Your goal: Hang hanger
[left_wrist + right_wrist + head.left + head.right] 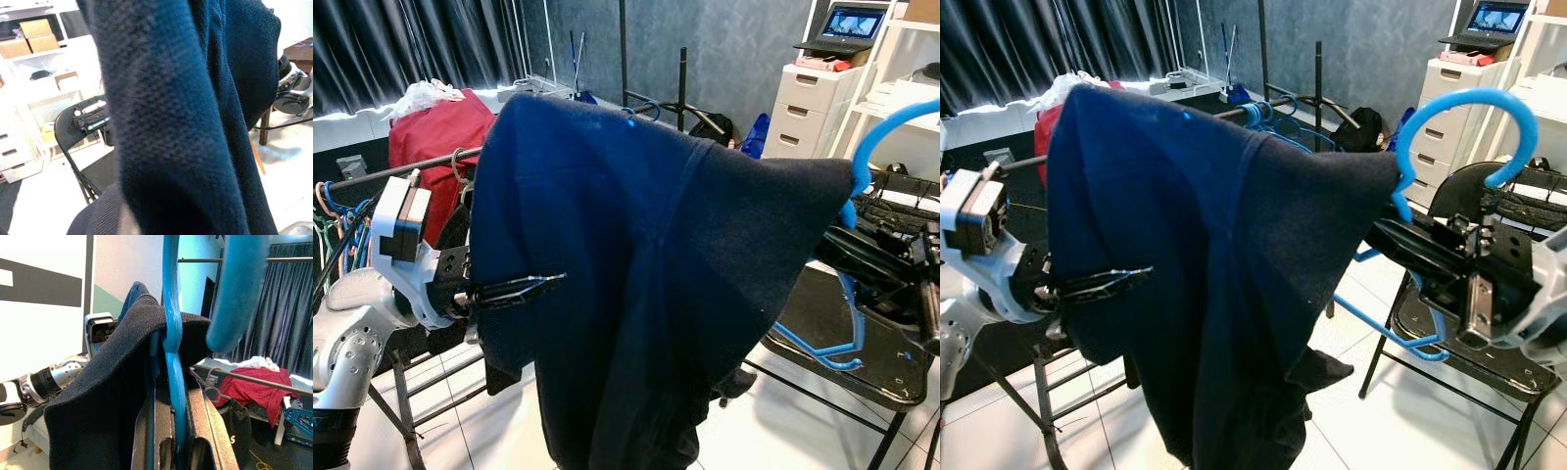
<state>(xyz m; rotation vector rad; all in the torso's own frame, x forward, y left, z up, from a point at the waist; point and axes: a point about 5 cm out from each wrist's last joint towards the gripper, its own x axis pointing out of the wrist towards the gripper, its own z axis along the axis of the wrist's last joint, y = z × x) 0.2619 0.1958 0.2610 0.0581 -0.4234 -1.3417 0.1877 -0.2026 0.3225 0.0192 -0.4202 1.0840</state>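
A dark navy garment (646, 274) is draped over a blue plastic hanger (1469, 108), whose hook rises at the right. My right gripper (1410, 250) is shut on the hanger's neck below the hook; in the right wrist view the blue hanger (172, 357) runs between the two fingers (210, 426). My left gripper (524, 286) lies against the garment's left edge, fingers together on the fabric. The navy garment (186, 122) hangs right against the left wrist camera. The clothes rail (401, 171) runs behind the garment, to the left.
A red garment (435, 137) lies heaped behind the rail, and several blue hangers (1258, 116) sit farther along it. A black folding chair (1449, 362) stands under my right arm. White drawers (803, 108) carrying a laptop (847, 29) are at the back right.
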